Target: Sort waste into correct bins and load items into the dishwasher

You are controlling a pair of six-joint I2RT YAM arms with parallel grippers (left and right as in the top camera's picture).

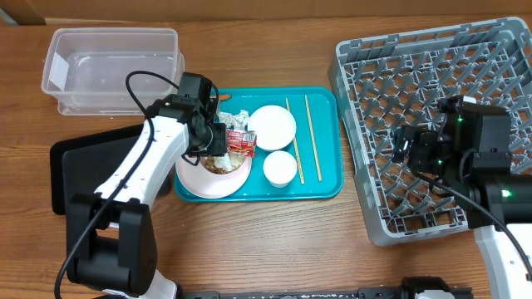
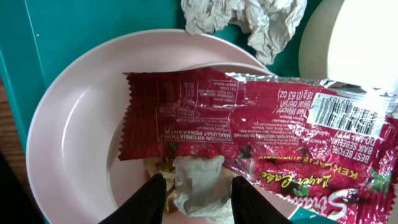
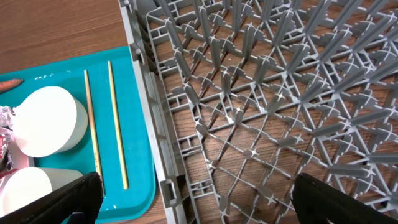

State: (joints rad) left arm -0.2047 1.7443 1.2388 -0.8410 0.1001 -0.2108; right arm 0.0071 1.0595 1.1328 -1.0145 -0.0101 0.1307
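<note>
My left gripper (image 1: 221,151) is down in the round pale pink plate (image 1: 198,181) on the teal tray. In the left wrist view its open jaws (image 2: 198,194) straddle a crumpled white scrap (image 2: 198,183) beside beige food scraps (image 2: 163,167). A red-and-white wrapper (image 2: 249,118) lies across the plate (image 2: 74,124). Crumpled white tissue (image 2: 249,18) lies beyond the rim. Two white bowls (image 1: 273,127) (image 1: 280,168) and two chopsticks (image 1: 293,137) (image 1: 312,137) lie on the tray. My right gripper (image 3: 199,202) is wide open and empty above the grey dish rack.
The clear tub (image 1: 112,71) stands at the back left, and the black tray (image 1: 75,174) lies in front of it under my left arm. An orange carrot (image 1: 223,96) sits at the teal tray's (image 1: 324,178) back edge. The rack (image 1: 432,75) fills the right side.
</note>
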